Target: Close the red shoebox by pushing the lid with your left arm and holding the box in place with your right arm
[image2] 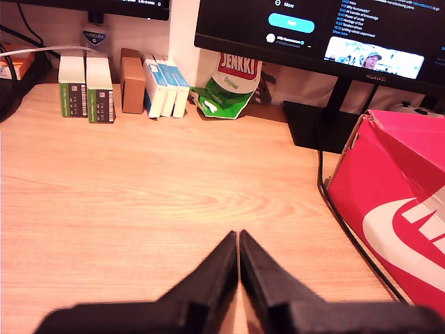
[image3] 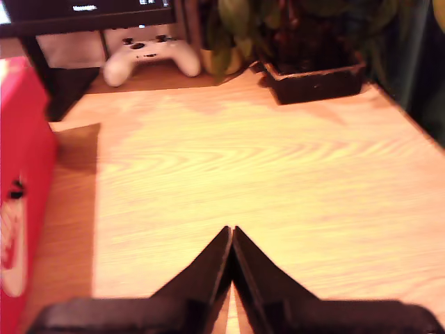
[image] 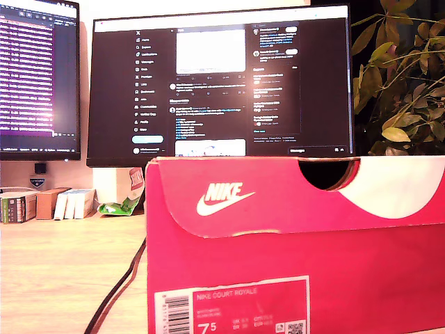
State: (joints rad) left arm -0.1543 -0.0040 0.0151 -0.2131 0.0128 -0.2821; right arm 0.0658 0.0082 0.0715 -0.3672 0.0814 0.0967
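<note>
The red Nike shoebox (image: pixel 292 278) fills the exterior view's lower right, its lid (image: pixel 278 198) folded down over the front with a round cut-out at the top edge. No arm shows in the exterior view. My first gripper (image2: pixel 238 236) is shut and empty, hovering over bare wood with the shoebox (image2: pixel 400 209) off to one side, apart from it. My second gripper (image3: pixel 231 231) is also shut and empty above the desk, and the shoebox (image3: pixel 21 202) shows as a red wall well away from its tips.
Two monitors (image: pixel 222 83) stand behind the box, with small cartons (image2: pixel 122 87) and a green snack bag (image2: pixel 226 90) beneath them. A black cable (image: pixel 115 292) runs along the desk beside the box. A white game controller (image3: pixel 149 56) and a potted plant (image3: pixel 313 62) sit at the back.
</note>
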